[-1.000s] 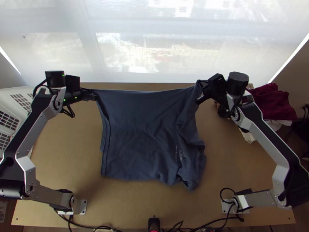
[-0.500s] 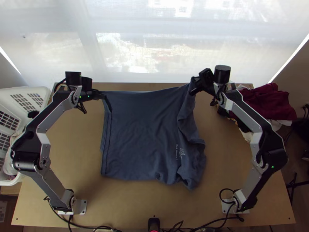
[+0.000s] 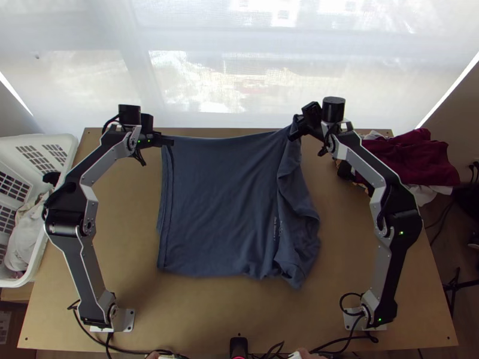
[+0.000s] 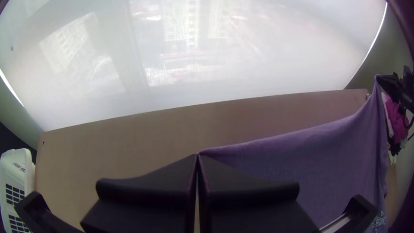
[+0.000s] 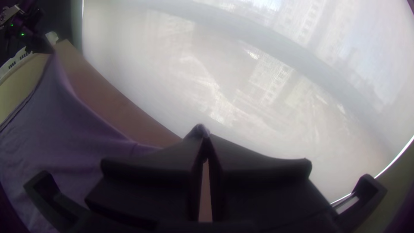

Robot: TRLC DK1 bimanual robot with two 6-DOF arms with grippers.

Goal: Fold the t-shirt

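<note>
Since the earlier frame, the left gripper (image 3: pixel 171 142) has moved right and the right gripper (image 3: pixel 294 127) left, both slightly farther. Each is clamped on a far corner of the shirt (image 3: pixel 221 203). Its far edge stretches raised between them; the rest lies mid-table (image 3: pixel 239 311), fairly flat at left, rumpled along the right side.

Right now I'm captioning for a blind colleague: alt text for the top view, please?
A robot's left black tool and right black tool grip the far corners of a dark blue cloth t-shirt, far edge stretched between them, right side rumpled on a light wooden table. A white plastic basket stands at left; dark red cloth heaped at right.
</note>
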